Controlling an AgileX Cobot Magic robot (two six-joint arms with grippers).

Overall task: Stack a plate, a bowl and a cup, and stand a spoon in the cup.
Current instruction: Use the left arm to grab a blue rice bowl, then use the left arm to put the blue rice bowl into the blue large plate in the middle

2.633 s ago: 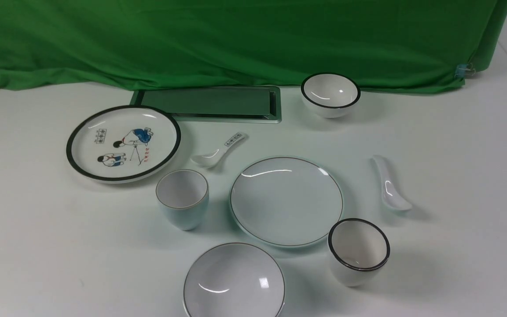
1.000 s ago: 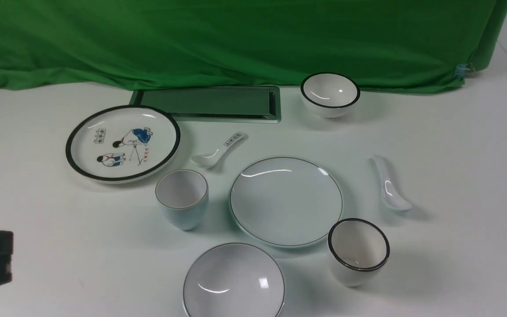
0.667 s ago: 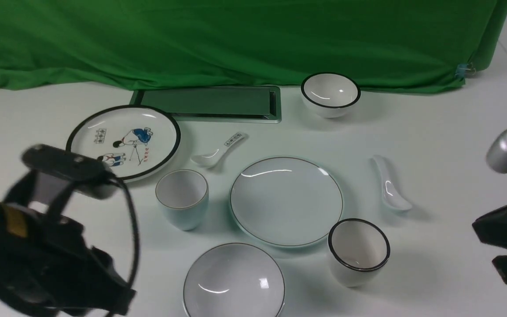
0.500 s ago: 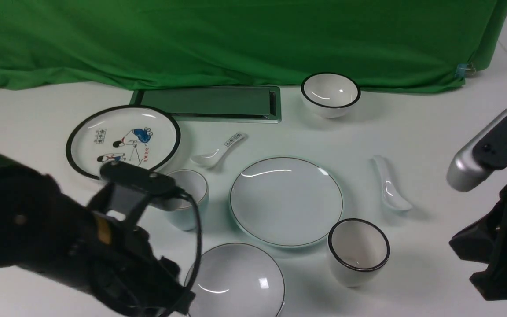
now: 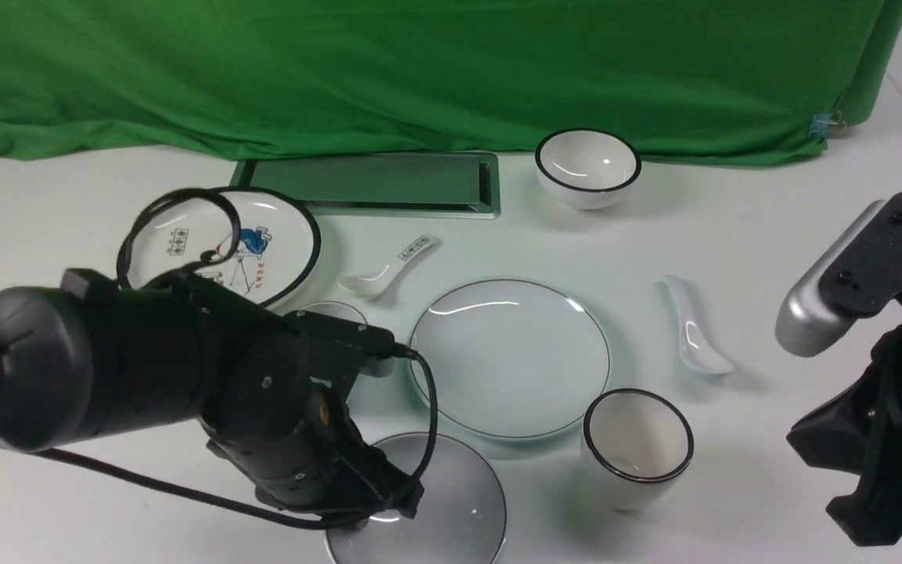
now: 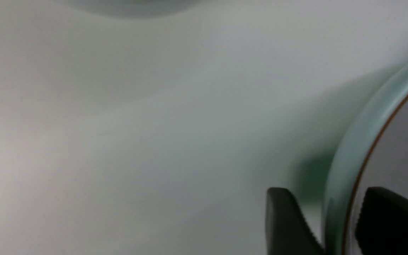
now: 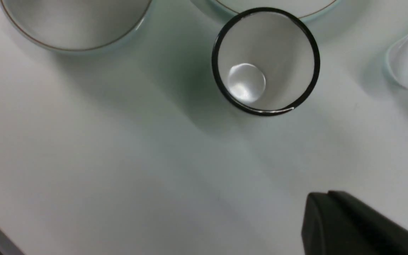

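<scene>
The pale bowl (image 5: pixel 459 501) sits on the table at the front, half hidden by my left arm. In the left wrist view my left gripper (image 6: pixel 328 193) has one finger outside and one inside the bowl's (image 6: pixel 349 170) thin-lined rim, still closing on its wall. The plain plate (image 5: pixel 507 356) lies in the middle. Only the rim of the pale blue cup (image 5: pixel 333 309) shows behind the left arm. The plain white spoon (image 5: pixel 694 329) lies right of the plate. My right gripper (image 5: pixel 850 509) hangs shut and empty at the front right, its closed tip (image 7: pixel 326 194) over bare table.
A black-rimmed white cup (image 5: pixel 637 446) stands close to the plate's front right. A cartoon plate (image 5: pixel 263 235), a marked spoon (image 5: pixel 388 270) and a black-rimmed bowl (image 5: pixel 588 168) lie further back. A recessed metal panel (image 5: pixel 377 184) sits before the green cloth (image 5: pixel 420 70).
My left arm swept in from the left front and its jaws came onto the bowl's rim. The right arm came in from the right edge and rose slightly. No dish has moved.
</scene>
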